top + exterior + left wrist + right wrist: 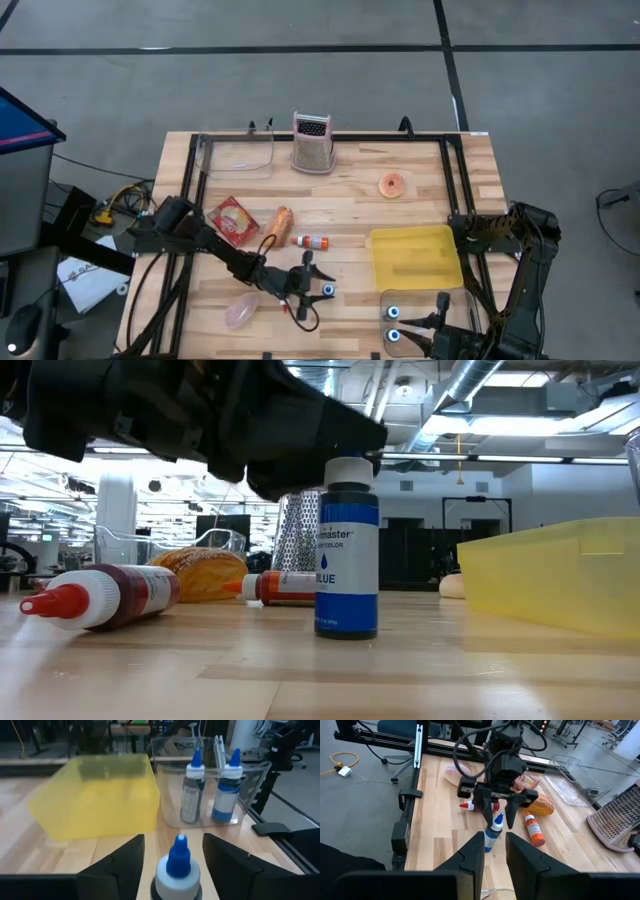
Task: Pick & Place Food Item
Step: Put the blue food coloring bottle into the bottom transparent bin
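The left gripper (322, 281) is open around the blue bottle (346, 550) (not squeezing it). The bottle stands on the table (420, 215). The right gripper (493, 851) waits, holding nothing, its fingers a little apart.

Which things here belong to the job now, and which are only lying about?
In the job: upright blue-capped food-colouring bottle, open left gripper around it, clear plastic tub holding two similar bottles.
Lying about: metal box grater, pink doughnut, yellow plastic bin, orange lying bottle.
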Robot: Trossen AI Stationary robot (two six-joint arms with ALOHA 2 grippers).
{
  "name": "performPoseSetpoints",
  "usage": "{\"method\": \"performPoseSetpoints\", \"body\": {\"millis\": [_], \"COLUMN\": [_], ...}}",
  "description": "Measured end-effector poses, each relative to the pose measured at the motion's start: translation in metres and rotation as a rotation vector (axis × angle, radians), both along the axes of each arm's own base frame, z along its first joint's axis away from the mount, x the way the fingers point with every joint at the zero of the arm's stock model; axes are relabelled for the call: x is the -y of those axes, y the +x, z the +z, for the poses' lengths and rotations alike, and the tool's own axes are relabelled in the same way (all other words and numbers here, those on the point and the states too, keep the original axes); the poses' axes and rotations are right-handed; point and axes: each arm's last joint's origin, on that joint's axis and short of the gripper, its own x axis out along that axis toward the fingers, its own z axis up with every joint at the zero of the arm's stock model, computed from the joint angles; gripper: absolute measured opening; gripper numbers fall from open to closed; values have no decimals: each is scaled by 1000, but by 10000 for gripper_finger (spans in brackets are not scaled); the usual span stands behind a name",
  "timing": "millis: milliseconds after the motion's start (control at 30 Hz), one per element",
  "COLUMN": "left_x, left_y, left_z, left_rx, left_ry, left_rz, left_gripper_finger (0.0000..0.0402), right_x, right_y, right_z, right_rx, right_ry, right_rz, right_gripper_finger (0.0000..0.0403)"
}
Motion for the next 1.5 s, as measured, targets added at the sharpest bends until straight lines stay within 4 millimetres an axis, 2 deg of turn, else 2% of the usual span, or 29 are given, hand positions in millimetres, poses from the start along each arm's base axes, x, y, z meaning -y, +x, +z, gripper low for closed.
{"method": "performPoseSetpoints", "body": {"millis": [133,267,467,600,800,967,1067,1333,1500], "left_x": [-1,-6,-23,-30,-24,-14,-14,-27,-36], "left_y": [-2,-11,-46,-71,-97,-106,-110,-126,-136], "left_z": [13,54,124,142,143,138,127,103,98], "left_rx": [23,58,59,-23,-149,-168,-188,-155,-114], "left_ry": [99,207,285,293,266,313,343,271,245], "left_rz": [-19,-39,-86,-130,-185,-147,-127,-94,-80], "left_gripper_finger": [220,233,239,238,236,236,236,236,236], "right_x": [0,4,17,34,59,82,96,126,133], "right_y": [0,10,51,79,114,144,157,171,174], "right_z": [0,-1,-19,-37,-52,-57,-62,-78,-91], "right_rx": [-1,-43,-133,-167,-193,-219,-231,-289,-269], "right_ry": [-3,23,14,8,46,106,129,188,278], "right_rz": [0,-13,-6,-20,-31,23,43,20,38], "right_gripper_finger": [71,71,71,79,132,182,198,220,231]}}
